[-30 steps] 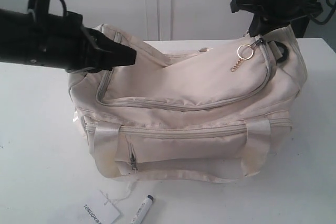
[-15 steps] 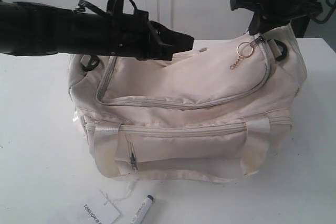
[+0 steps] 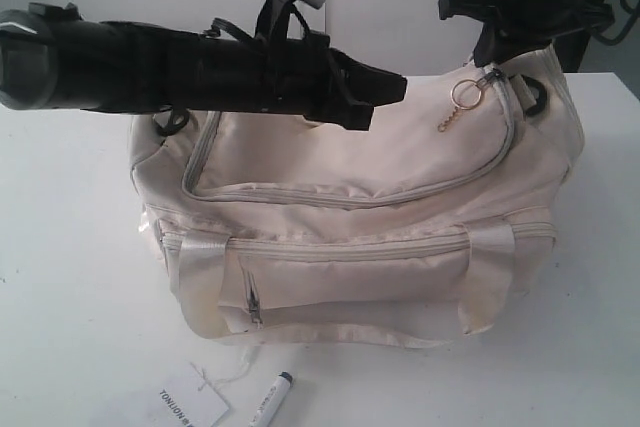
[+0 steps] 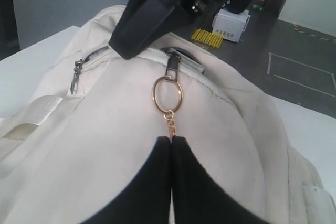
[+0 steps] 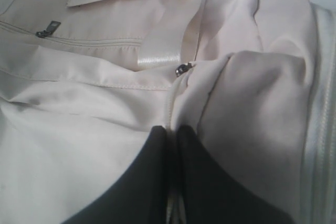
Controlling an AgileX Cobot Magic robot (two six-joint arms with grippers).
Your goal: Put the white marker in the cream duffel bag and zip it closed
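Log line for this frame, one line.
left gripper: shut, near gold keyring | right gripper: shut on cream duffel bag | white marker: on table

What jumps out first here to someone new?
The big cream bag fills the middle of the table, with the left gripper, shut, stretched across its top toward the gold keyring. The right gripper pinches the bag's fabric at its right end. The marker lies on the table in front, not yet packed.
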